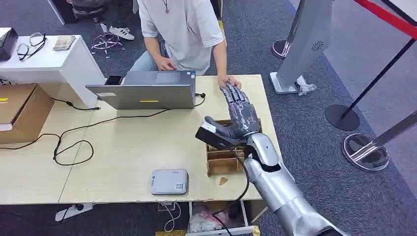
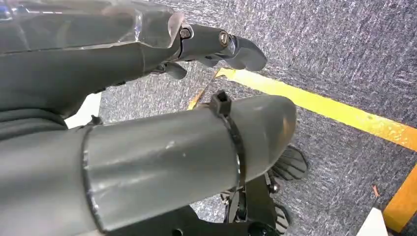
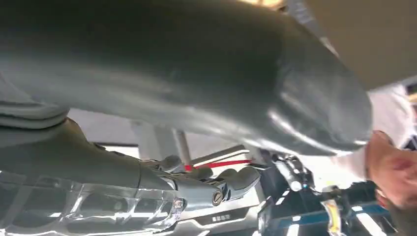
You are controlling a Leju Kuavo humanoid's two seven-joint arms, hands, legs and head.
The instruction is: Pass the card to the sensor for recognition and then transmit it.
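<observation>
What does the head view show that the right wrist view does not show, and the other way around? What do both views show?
Only the head view shows the light wooden table, the flat grey sensor box and the brown wooden compartment box. Only the right wrist view shows the clear plastic cover on the right hand from close behind. Both show the robot's right hand, the open grey laptop and the person in a white shirt.

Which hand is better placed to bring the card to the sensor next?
The right hand: it is raised over the table above the wooden organizer, near the grey sensor. The left hand hangs over the carpeted floor.
</observation>
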